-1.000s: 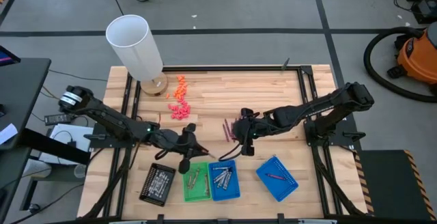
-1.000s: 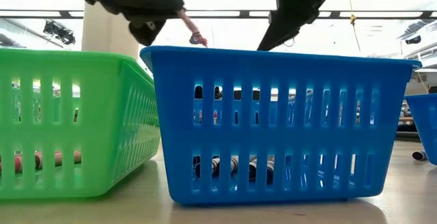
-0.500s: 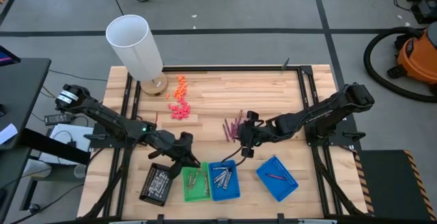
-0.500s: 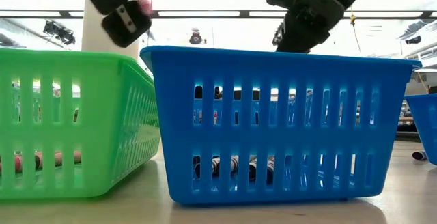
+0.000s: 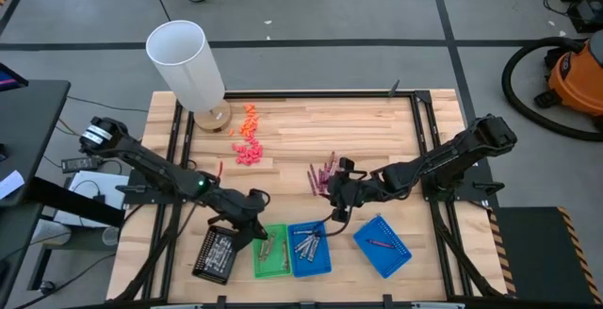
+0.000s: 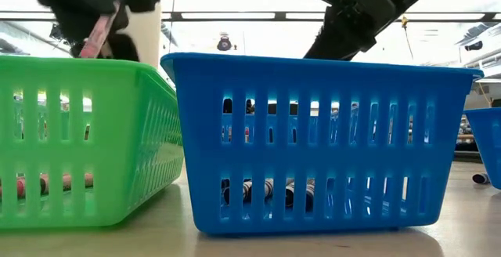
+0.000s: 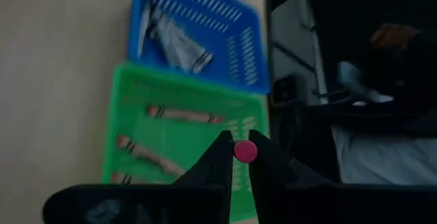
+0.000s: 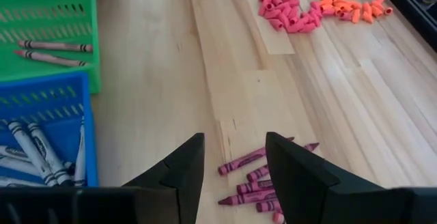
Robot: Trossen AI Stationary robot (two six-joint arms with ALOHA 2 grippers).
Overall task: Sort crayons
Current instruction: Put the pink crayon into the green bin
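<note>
My left gripper [image 7: 235, 157] pinches a magenta crayon [image 7: 245, 151] over green tray [image 7: 123, 125]; right gripper [image 8: 234, 157] spread above loose crayons [image 8: 249, 181].

nothing readable anywhere right now
the crayons [image 8: 46, 48] have paper wrappers with dark bands, but no lettering comes through; the green tray [image 6: 86, 92] and the blue tray [image 6: 321, 92] are plain slotted plastic, no labels, brands, numbers or signs legible.
</note>
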